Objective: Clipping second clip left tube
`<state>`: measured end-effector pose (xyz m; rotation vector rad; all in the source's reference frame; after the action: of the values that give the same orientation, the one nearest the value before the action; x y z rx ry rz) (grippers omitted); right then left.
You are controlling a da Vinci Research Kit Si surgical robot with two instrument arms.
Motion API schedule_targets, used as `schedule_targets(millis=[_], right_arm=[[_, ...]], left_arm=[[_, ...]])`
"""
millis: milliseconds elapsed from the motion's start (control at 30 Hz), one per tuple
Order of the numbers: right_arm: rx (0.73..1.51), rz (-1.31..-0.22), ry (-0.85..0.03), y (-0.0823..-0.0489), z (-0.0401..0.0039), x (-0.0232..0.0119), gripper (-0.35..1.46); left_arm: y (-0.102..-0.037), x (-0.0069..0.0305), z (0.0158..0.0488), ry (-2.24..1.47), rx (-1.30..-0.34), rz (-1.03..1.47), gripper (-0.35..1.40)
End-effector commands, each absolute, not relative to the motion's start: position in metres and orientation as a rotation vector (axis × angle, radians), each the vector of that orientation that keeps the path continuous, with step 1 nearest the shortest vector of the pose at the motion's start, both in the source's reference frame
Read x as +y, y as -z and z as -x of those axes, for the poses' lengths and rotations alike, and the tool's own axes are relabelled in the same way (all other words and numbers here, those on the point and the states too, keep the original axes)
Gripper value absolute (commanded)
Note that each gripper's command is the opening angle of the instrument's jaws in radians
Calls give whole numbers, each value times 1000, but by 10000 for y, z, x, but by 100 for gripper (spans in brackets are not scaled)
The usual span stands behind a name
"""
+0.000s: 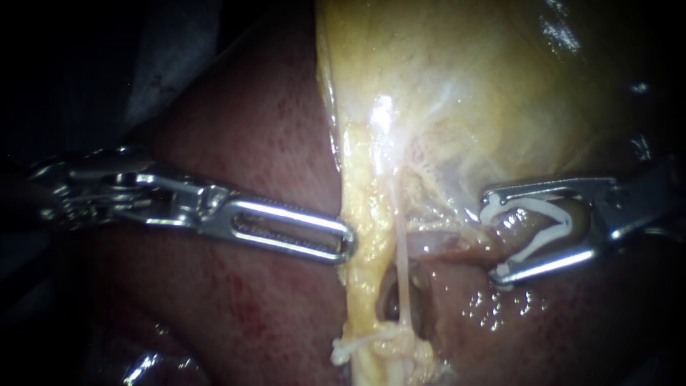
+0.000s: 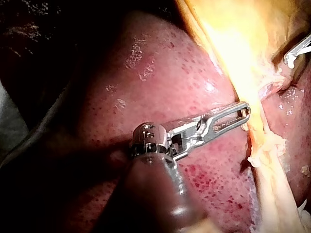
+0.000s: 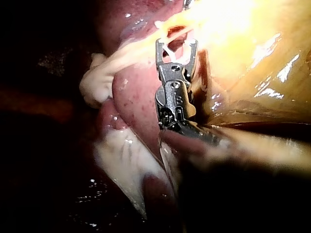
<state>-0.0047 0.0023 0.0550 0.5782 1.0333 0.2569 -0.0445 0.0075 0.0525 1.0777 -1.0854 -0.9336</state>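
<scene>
My right instrument [image 1: 493, 236] comes in from the right, its wide-spread jaws carrying an open white clip [image 1: 543, 229] seated against both of them. A pinkish fold of tissue [image 1: 457, 246] lies at their mouth. A thin pale tube [image 1: 401, 250] runs down the middle, a short way left of those jaws, to a white clip [image 1: 350, 349] at its lower end. My left instrument [image 1: 346, 243] has its slotted jaws shut, tip against the yellow tissue strip [image 1: 361, 286]. In the right wrist view the clip sits between the right instrument [image 3: 176, 46] jaws.
The yellow gallbladder [image 1: 464, 86] fills the upper middle and right. Dark red liver [image 1: 236, 143] lies under my left instrument [image 2: 245, 114] and below the right one. A dark opening [image 1: 389, 300] sits beside the thin tube. The right instrument's tip [image 2: 296, 53] shows in the left wrist view.
</scene>
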Motion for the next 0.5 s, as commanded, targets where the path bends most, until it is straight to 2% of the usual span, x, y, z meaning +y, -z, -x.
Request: schedule_targets(millis=[33,300,500], right_arm=[[1033,-578,-258,-549,46,22,52],[1033,-574,-259,-550,33,12,55],[1040,-602,-234,-559,11,-9,55]], left_arm=[[-525,75,444,933,-1085,-1078,-35],[-516,65,429,935,-1079,-1091,-35],[-501,59,414,930,-1078,-1100,-35]])
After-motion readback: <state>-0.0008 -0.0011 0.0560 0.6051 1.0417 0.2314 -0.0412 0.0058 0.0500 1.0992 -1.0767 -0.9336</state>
